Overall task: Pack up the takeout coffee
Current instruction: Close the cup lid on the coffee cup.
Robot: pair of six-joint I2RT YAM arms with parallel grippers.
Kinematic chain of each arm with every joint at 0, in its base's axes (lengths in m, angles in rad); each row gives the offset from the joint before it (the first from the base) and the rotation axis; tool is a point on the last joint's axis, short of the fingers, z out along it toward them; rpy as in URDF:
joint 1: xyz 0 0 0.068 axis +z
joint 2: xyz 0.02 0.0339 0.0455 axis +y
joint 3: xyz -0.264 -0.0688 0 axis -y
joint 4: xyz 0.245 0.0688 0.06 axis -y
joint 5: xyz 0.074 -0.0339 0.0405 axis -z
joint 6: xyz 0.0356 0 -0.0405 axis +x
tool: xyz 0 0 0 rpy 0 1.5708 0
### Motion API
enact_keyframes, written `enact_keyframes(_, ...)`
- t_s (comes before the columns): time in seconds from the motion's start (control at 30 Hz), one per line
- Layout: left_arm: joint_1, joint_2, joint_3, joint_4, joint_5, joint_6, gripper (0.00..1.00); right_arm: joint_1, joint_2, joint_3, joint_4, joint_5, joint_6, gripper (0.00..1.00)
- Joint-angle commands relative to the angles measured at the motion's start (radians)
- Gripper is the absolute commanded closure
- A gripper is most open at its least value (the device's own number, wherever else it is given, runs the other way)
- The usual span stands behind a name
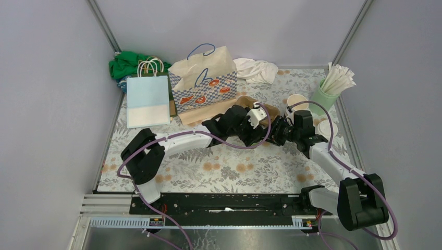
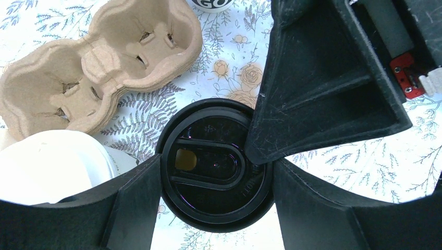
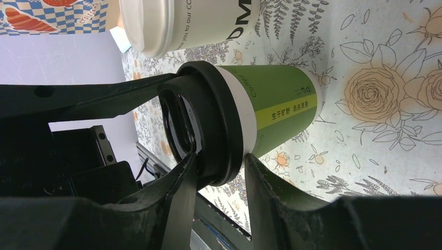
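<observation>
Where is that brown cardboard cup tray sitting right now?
The cardboard cup tray lies on the flowered table near the middle of the top view, right of the checkered paper bag, just beyond the black-lidded cup.

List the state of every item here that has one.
Green cup: upright, lidded.
Black lid: on green cup.
White-lidded cup: upright, closed.
Open cup: upright, unlidded.
Carrier: empty.
Checkered bag: standing.
Left end effector: shut on black lid.
Right end effector: shut on black lid.

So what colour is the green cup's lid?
Black lid, best seen from the left wrist.
</observation>
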Motion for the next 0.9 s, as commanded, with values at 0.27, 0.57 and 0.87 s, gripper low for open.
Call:
enact_keyframes(0.27, -0.024, 0.118, -0.047, -0.211, -0.033, -0.016, 0.39, 0.025, 0.101, -0.155, 0.057, -0.001, -0.014, 0.60)
enact_keyframes(0.57, -0.023, 0.127, -0.016, -0.238, -0.033, -0.026, 0.39, 0.025, 0.063, -0.133, 0.018, 0.014, -0.027, 0.57)
enact_keyframes(0.87, -0.021, 0.115, 0.025, -0.258, -0.015, -0.035, 0.39, 0.025, -0.072, 0.075, -0.273, 0.136, -0.131, 0.39)
